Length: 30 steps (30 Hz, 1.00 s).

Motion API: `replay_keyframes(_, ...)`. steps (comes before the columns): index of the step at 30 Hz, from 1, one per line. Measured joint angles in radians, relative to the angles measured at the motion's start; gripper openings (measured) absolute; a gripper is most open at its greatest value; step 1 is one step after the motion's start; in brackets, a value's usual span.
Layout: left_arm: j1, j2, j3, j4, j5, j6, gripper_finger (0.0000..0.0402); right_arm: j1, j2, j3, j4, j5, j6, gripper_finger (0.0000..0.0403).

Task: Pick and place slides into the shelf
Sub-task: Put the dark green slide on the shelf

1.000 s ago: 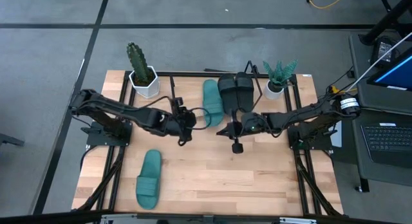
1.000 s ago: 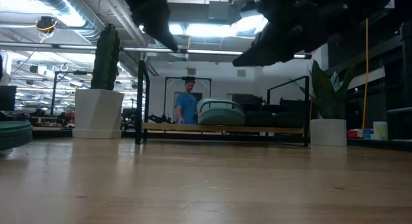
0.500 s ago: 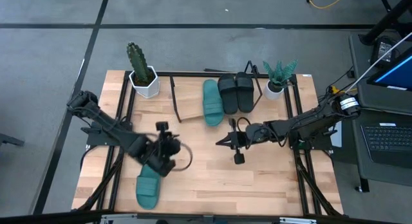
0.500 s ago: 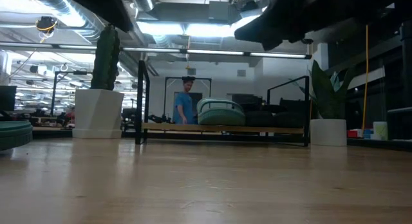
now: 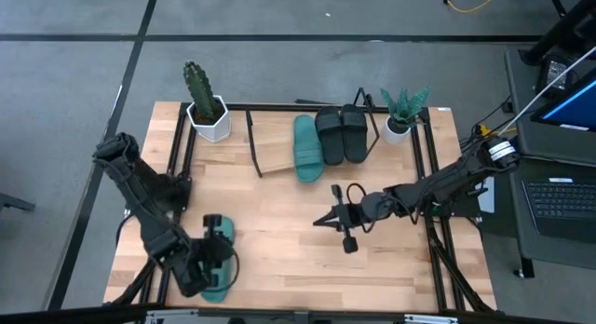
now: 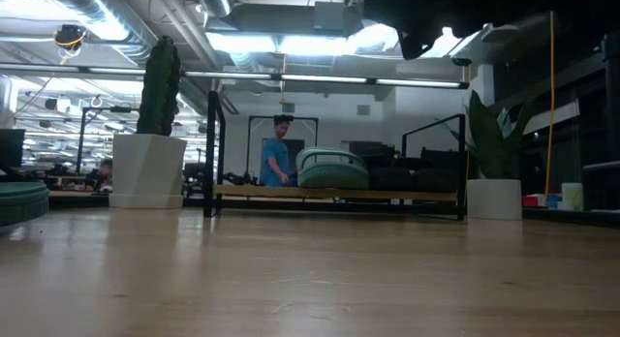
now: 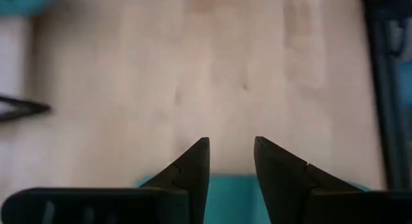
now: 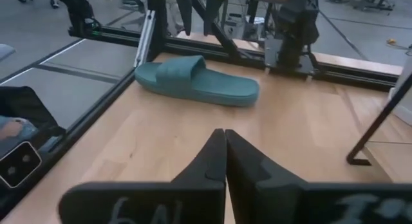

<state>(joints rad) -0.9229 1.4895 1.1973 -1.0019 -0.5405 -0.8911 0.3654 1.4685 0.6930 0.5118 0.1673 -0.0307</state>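
One teal slide (image 5: pixel 217 290) lies flat on its sole at the table's near left. It also shows in the right wrist view (image 8: pixel 193 79). My left gripper (image 5: pixel 210 259) is open right over this slide, whose teal surface (image 7: pixel 232 195) shows below the fingertips (image 7: pixel 201 147). The shelf (image 5: pixel 279 152) at the far middle bears a second teal slide (image 5: pixel 307 147) and two black slides (image 5: pixel 341 133). My right gripper (image 5: pixel 341 222) is shut and empty above the table's middle.
A cactus in a white pot (image 5: pixel 207 114) stands left of the shelf and a leafy plant in a white pot (image 5: pixel 400 121) right of it. Bare tabletop lies between the two grippers. A person (image 6: pixel 279 153) stands in the room behind the table.
My left gripper has swung from the shelf's left part toward the table's near left corner and now stands over the loose teal slide. My right gripper has drawn back from the shelf a little toward the near edge. No slide has moved.
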Motion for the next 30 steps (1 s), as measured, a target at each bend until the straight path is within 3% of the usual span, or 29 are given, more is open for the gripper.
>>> replay_keyframes(12,-0.066,0.003,-0.023,-0.008,0.047,-0.203,0.0113,0.01,0.038,0.0,0.032,0.0,0.026,0.0003)
replay_keyframes(22,-0.066,0.003,-0.153,-0.004,0.229,-0.284,0.0113,0.01,0.038,0.0,0.031,-0.001,0.028,0.0003)
replay_keyframes(30,-0.066,0.003,-0.165,0.021,0.345,-0.274,0.0113,0.01,0.038,0.0,0.031,-0.002,0.03,0.0003)
